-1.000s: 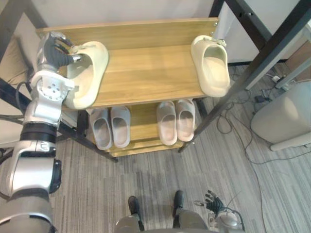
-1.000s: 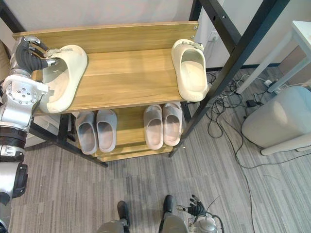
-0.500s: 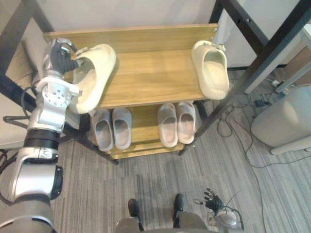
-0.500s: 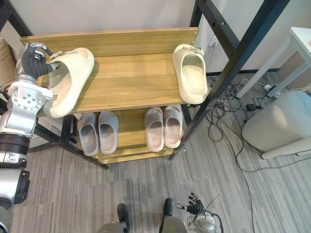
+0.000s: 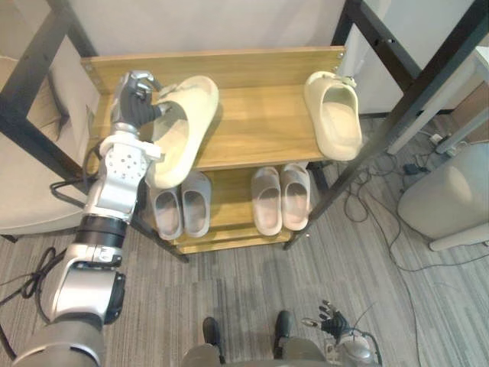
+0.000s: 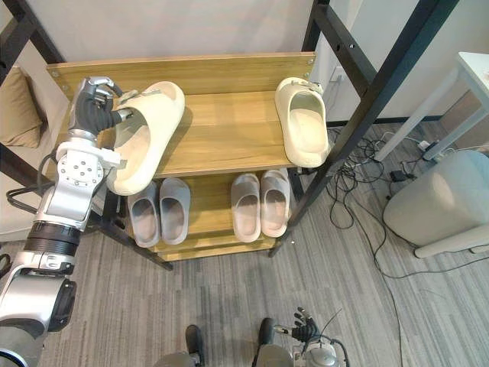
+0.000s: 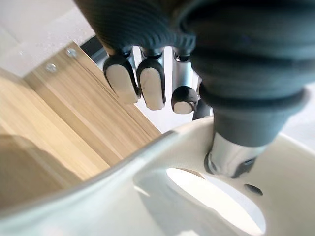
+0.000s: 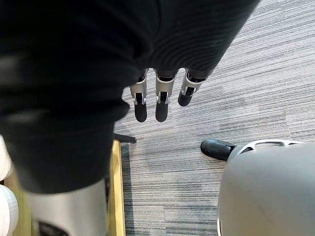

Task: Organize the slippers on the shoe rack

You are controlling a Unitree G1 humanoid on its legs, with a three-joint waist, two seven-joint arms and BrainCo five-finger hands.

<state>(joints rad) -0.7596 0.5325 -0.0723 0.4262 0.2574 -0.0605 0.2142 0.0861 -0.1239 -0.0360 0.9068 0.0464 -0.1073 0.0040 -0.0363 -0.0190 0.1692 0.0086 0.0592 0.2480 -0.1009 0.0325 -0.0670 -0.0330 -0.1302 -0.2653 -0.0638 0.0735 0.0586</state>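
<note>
My left hand (image 5: 134,98) is shut on the rim of a cream slipper (image 5: 180,128) at the left end of the wooden top shelf (image 5: 252,126). In the left wrist view the fingers (image 7: 142,84) curl over the slipper's edge (image 7: 162,196) and the thumb presses inside it. The slipper lies slanted, and its near end reaches past the shelf's front edge. Its cream mate (image 5: 334,115) lies flat at the shelf's right end. My right hand (image 5: 328,319) hangs low over the floor, fingers (image 8: 157,101) straight and holding nothing.
Two pairs of pale grey slippers (image 5: 181,208) (image 5: 280,197) sit on the lower shelf. Black frame posts (image 5: 405,99) slant past both sides of the rack. A beige chair (image 5: 27,176) stands at the left, a grey bin (image 5: 451,195) and floor cables at the right.
The view has shifted. Against the shelf, my left hand has carried the cream slipper a little to the right, away from the shelf's left end, and turned it more slanted.
</note>
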